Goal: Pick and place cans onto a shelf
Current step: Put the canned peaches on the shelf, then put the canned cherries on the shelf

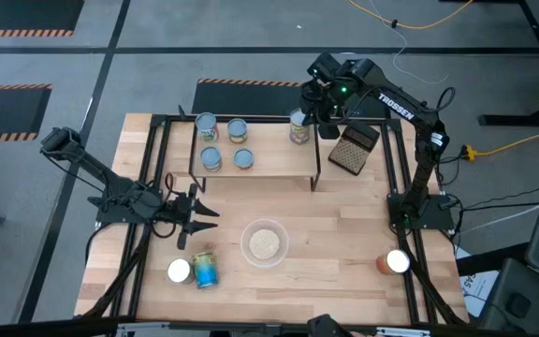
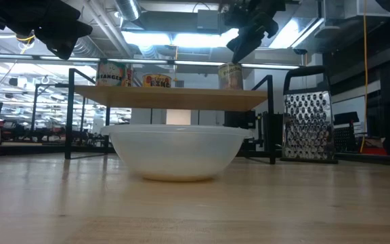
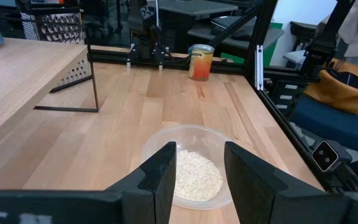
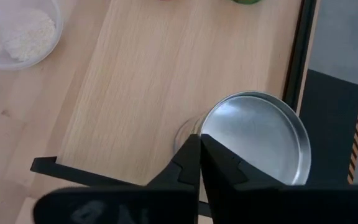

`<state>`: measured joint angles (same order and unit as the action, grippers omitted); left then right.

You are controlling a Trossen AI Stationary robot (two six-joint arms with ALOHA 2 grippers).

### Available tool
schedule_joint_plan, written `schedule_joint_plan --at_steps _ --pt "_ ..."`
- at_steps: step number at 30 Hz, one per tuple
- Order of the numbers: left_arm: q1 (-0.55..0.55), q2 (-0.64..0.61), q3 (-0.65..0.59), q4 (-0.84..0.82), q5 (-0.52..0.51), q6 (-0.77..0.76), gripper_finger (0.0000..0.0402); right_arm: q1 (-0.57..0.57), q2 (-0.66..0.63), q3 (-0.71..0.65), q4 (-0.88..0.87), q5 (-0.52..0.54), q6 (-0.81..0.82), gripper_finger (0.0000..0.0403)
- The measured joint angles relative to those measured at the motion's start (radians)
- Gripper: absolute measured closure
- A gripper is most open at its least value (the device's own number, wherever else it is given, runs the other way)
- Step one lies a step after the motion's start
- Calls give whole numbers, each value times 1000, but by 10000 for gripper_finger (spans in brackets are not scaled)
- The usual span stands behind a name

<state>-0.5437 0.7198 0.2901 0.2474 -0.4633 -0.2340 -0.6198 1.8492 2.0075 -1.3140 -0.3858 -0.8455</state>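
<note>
Grater (image 1: 355, 149) just beside shelf (image 1: 269, 164)

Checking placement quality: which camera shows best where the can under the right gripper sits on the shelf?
The high view: the can stands at the shelf's far right corner, under the right gripper. The low view shows it upright on the board. The right wrist view shows only its top. The left wrist view misses it.
</note>
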Motion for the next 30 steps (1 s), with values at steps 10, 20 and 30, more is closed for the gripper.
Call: schedule_joint_plan --at_steps 10,20,30 --pt "0 0 0 0 0 0 273 2 0 0 0 0 0 351" --pt "0 0 0 0 0 0 273 5 0 4 -8 0 5 334" --pt "0 0 2 56 0 -127 273 110 -47 12 -35 -110 108 336"
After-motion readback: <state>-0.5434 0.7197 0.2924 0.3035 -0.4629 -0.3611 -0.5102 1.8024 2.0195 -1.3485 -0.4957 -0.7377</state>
